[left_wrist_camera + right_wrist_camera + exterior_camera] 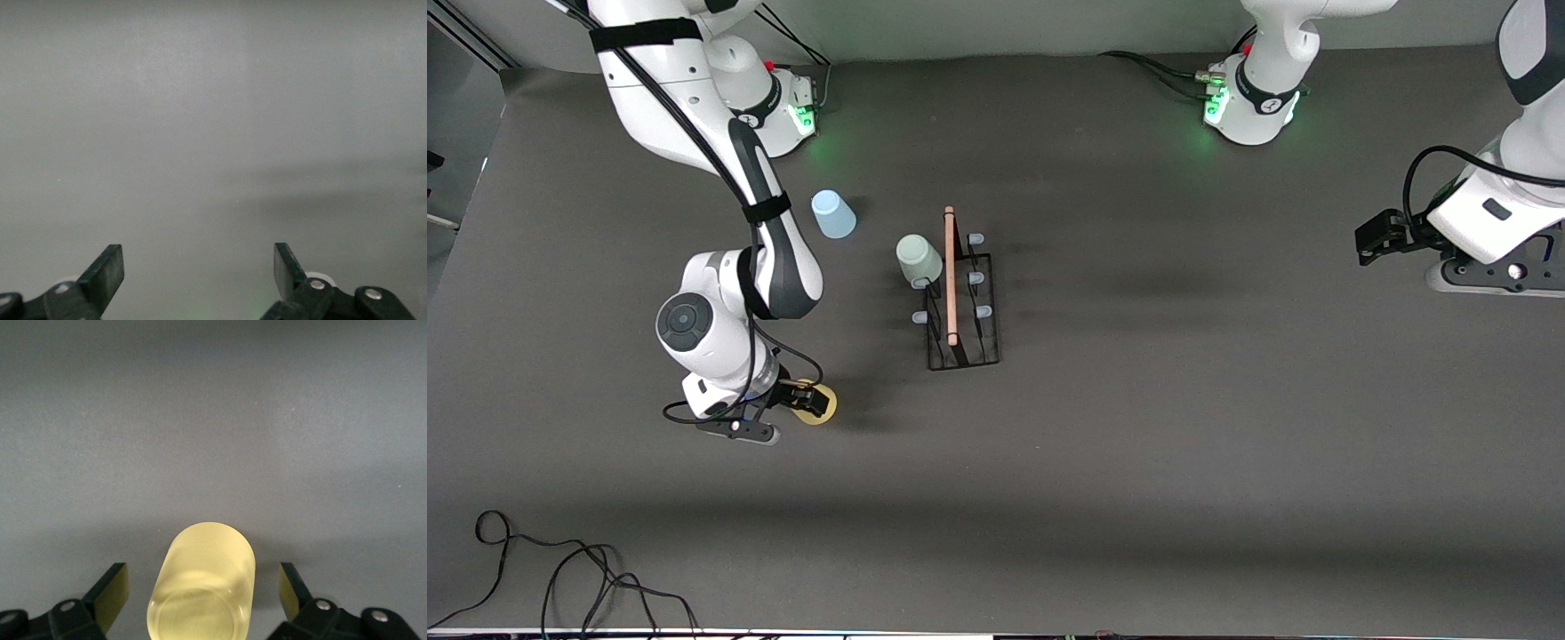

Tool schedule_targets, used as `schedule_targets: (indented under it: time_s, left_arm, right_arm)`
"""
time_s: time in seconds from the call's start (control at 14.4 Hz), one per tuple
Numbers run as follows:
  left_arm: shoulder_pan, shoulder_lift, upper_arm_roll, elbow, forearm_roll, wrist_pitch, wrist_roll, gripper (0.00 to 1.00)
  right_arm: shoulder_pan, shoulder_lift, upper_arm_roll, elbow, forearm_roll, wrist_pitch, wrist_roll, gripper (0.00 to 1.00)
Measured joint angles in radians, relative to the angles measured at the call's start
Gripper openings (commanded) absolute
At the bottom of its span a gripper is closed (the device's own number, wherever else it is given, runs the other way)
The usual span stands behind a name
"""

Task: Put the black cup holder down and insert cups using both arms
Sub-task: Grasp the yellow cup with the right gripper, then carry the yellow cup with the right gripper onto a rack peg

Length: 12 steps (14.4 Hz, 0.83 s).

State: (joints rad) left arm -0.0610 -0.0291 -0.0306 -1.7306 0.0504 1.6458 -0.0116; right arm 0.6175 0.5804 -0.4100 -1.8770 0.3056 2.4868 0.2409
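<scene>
The black cup holder (961, 307) stands mid-table with its wooden rod handle on top. The mint green cup (918, 260) sits on one of its pegs, on the side toward the right arm. The pale blue cup (833, 214) stands upside down on the table, toward the right arm's base. The yellow cup (824, 410) stands upside down on the table, nearer the front camera. My right gripper (807, 398) is open, low, with its fingers on either side of the yellow cup (203, 577), not touching it. My left gripper (1371, 238) is open and empty and waits at the left arm's end.
A loose black cable (560, 578) lies at the table's front edge, at the right arm's end. The left wrist view shows only bare grey table between the left gripper's (199, 270) fingers.
</scene>
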Motion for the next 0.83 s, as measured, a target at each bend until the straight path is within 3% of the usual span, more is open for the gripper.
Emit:
schedule_targets:
  time_s: [0.28,0.35,0.42,0.49,0.83]
  left_arm:
    - [0.0,0.003,0.003,0.0,0.0,0.0,-0.003,1.0]
    - [0.0,0.002,0.003,0.0,0.0,0.001,-0.004,1.0]
    - [0.0,0.002,0.003,0.001,0.0,0.002,-0.006,1.0]
    - [0.0,0.002,0.003,0.003,0.0,0.003,-0.007,1.0]
    - [0.002,0.003,0.008,0.004,0.0,0.018,-0.015,1.0]
  right_arm:
    - [0.0,0.039,0.007,0.0,0.0,-0.001,-0.015,0.97]
    - [0.0,0.041,0.007,0.0,0.0,-0.002,-0.018,0.72]
    - [0.0,0.041,0.007,0.0,0.001,-0.003,-0.02,0.25]
    - [0.0,0.041,0.007,0.001,0.001,-0.003,-0.022,0.0]
    - [0.0,-0.007,0.007,0.019,0.004,-0.074,-0.024,0.0]
